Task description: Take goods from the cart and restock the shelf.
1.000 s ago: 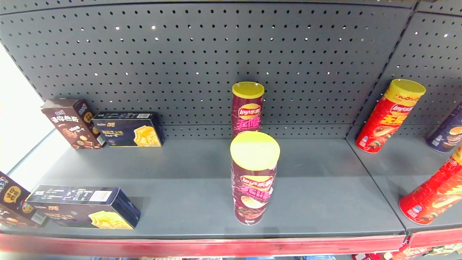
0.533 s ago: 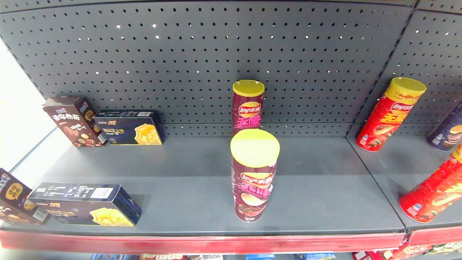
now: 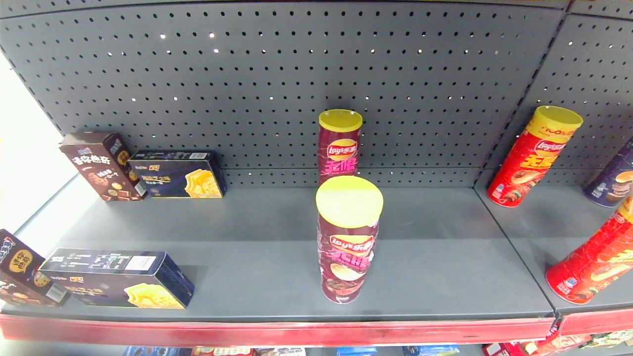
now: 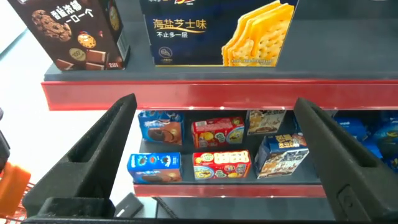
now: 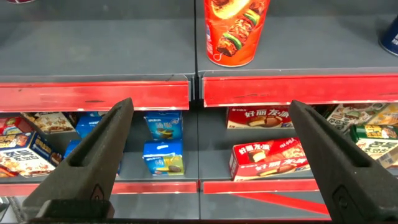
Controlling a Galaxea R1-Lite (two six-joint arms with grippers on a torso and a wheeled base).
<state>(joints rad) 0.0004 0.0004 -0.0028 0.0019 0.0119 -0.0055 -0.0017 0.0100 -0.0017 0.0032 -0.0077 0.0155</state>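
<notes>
A grey shelf [image 3: 435, 257] carries two upright maroon chip cans with yellow lids, one near the front [image 3: 348, 247] and one at the back panel [image 3: 339, 148]. Dark blue cracker boxes [image 3: 116, 281] [image 3: 177, 174] and brown cookie boxes [image 3: 101, 165] [image 3: 20, 272] lie on its left side. My left gripper [image 4: 214, 168] is open and holds nothing, below and in front of the front cracker box [image 4: 217, 31] and cookie box [image 4: 74, 31]. My right gripper [image 5: 214, 165] is open and holds nothing, low in front of a red chip can [image 5: 233, 28].
Red chip cans [image 3: 534, 158] [image 3: 593, 262] and a dark blue can [image 3: 613, 180] stand on the neighbouring shelf to the right. The red front rail [image 3: 296, 333] [image 4: 217, 94] [image 5: 93, 96] edges the shelf. A lower shelf holds several snack boxes [image 4: 221, 165] [image 5: 270, 158]. Free room lies either side of the front maroon can.
The head view has shifted slightly, so the whole shelf sits a little higher in the picture. Nothing on the shelf has moved.
</notes>
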